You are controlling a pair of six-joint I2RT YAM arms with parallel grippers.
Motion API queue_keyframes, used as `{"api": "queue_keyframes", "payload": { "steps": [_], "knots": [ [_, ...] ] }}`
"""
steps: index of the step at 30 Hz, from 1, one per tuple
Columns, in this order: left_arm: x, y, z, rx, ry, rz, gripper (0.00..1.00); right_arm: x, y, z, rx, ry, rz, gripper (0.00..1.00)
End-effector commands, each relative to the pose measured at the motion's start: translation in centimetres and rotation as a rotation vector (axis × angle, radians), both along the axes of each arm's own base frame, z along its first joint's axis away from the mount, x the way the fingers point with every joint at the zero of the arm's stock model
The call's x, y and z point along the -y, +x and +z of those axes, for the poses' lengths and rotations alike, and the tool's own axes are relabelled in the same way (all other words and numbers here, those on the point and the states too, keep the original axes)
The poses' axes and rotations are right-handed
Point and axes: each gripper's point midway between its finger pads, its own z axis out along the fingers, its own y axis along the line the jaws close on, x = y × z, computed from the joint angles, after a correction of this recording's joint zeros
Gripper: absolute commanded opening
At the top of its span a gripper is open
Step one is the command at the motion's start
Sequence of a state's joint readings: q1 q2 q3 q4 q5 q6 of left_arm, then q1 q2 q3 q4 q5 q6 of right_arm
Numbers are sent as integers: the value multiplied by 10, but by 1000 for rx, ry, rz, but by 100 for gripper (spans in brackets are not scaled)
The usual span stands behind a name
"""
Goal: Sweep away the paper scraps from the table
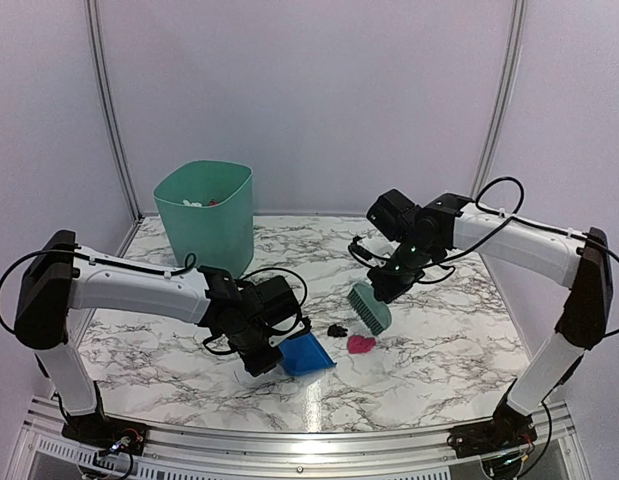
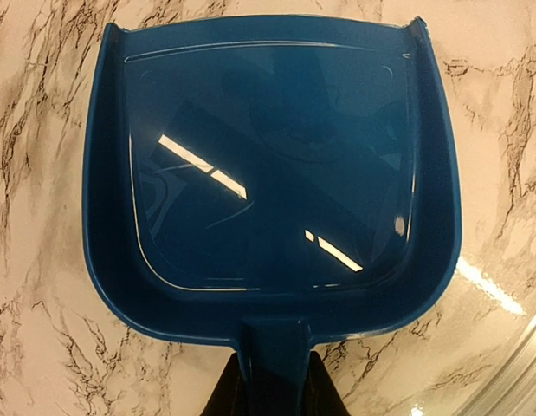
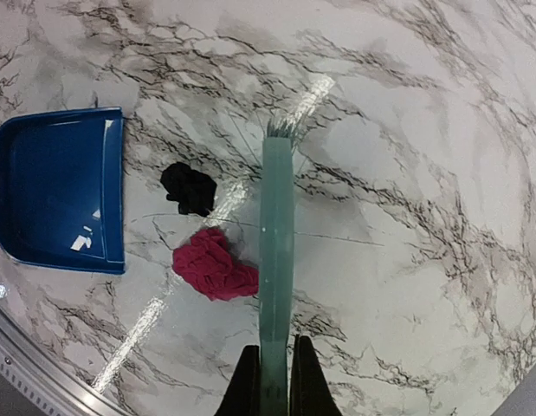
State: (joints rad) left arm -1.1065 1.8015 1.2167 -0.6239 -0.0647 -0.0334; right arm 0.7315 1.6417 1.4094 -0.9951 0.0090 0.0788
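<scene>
On the marble table lie two paper scraps: a magenta one and a black one. My left gripper is shut on the handle of the blue dustpan, which rests flat just left of the scraps; its pan is empty. My right gripper is shut on the handle of the mint-green brush. The brush is just right of the scraps, close beside the magenta one.
A mint-green bin stands at the back left of the table, with some scraps inside. The metal rail runs along the near edge, also seen in the right wrist view. White walls enclose the back and sides.
</scene>
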Motion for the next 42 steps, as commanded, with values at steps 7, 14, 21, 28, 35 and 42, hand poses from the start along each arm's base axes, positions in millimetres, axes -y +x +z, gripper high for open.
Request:
{"api": "queue_keyframes", "payload": {
  "steps": [7, 14, 21, 28, 35, 42],
  "knots": [
    [-5, 1, 0, 40, 28, -59, 0, 32, -16, -14, -155, -89, -224, 0],
    [1, 2, -7, 24, 39, -89, 0, -16, -30, -23, -268, 20, -175, 0],
    [9, 3, -12, 9, 43, -115, 0, -54, -37, -20, -320, 134, -153, 0],
    [14, 11, -19, 12, 60, -121, 0, -73, -43, -16, -357, 209, -98, 0],
    [19, 16, -15, -1, 31, -96, 0, -80, -49, -13, -379, 239, -72, 0],
    [16, 15, -13, 3, 10, -86, 0, -90, -53, 12, -383, 338, -56, 0]
  ]
}}
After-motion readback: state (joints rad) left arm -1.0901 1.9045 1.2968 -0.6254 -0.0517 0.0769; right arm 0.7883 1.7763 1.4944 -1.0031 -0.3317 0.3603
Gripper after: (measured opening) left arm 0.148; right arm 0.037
